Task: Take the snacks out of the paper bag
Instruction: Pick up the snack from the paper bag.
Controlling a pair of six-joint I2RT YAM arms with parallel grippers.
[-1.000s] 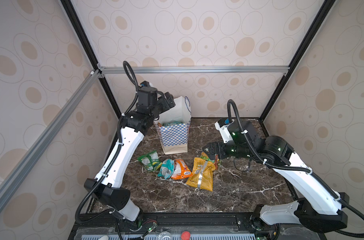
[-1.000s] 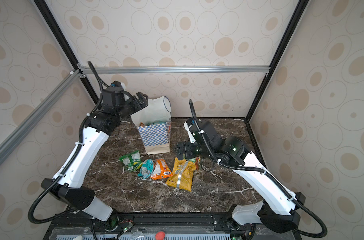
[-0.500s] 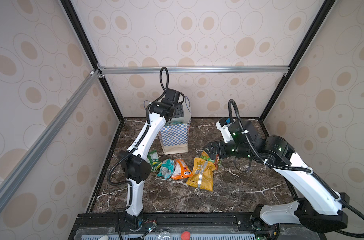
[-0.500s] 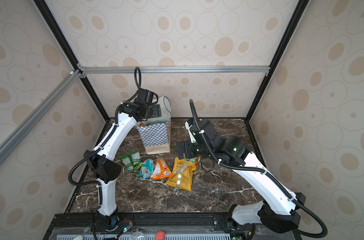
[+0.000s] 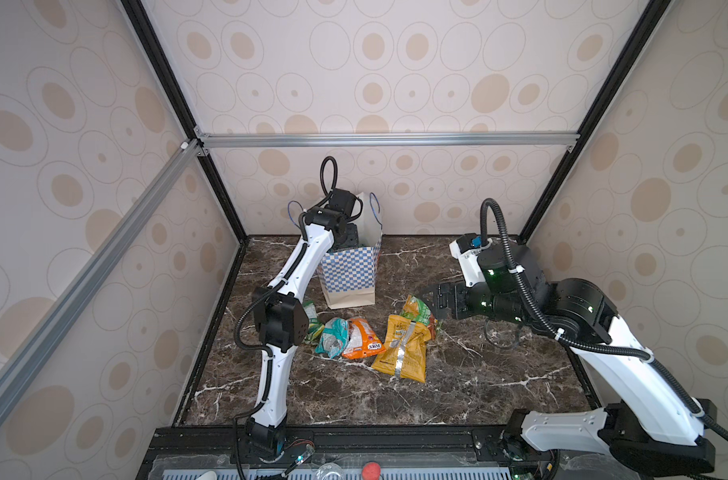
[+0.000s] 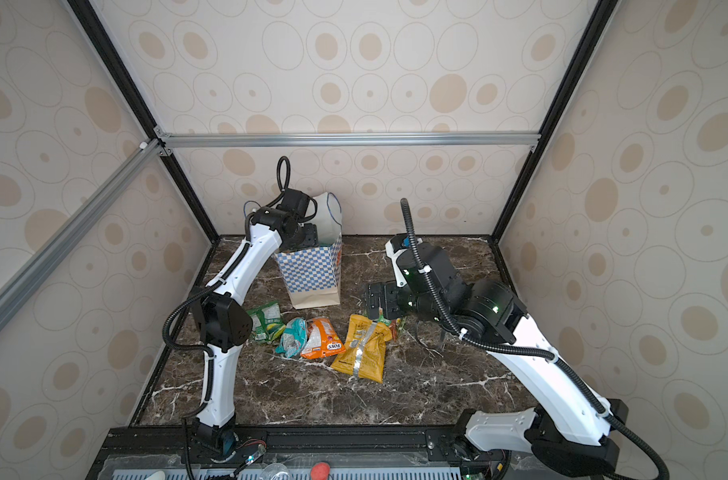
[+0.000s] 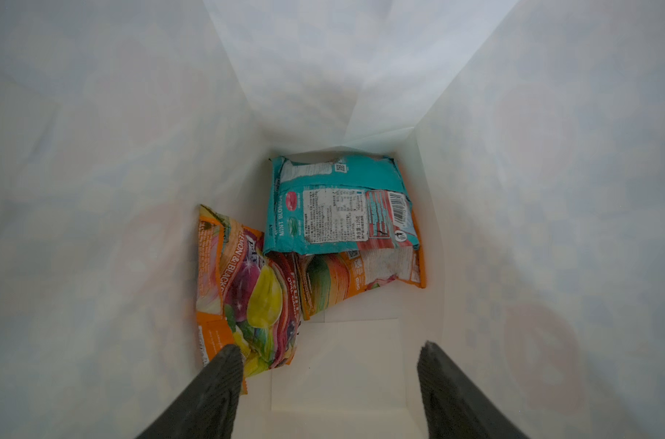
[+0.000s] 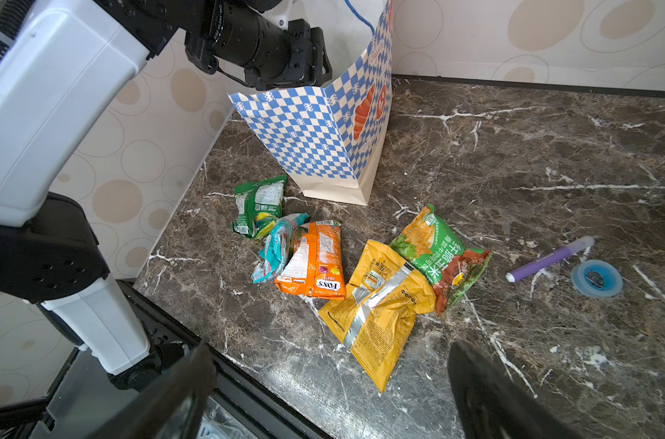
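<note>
Our left arm (image 5: 308, 257) reaches down into the paper bag (image 5: 349, 270). The bag stands upright at the back of the desk (image 5: 478, 374). The left jaws are only just inside its mouth, open wide, and they hold nothing. One finger (image 7: 218, 380) is well above the edge of an orange fruit packet (image 7: 247, 296). Next to that lies a teal packet (image 7: 338, 205), on top of another orange packet (image 7: 365, 270). So three snacks sit at the bottom of the bag.

Five more snacks are out on the desk in front of the bag: a green one (image 8: 258, 205), a teal one (image 8: 277, 247), an orange one (image 8: 315, 262), a yellow one (image 8: 380, 308) and a green-and-orange one (image 8: 441, 254). The right jaws hang above them, open wide too, with nothing in them.

Here is what we think could go wrong. Below the left fingers there is mostly bare bag floor. If the jaws go straight down and shut, they may catch only a corner of the fruit packet. The foil looks slippery, so it could slide out and drop back. The jaws could also pinch the paper, and then the whole bag would lift or tip. Nothing holds the bag, so a push from the arm on its thin wall could knock it over.
</note>
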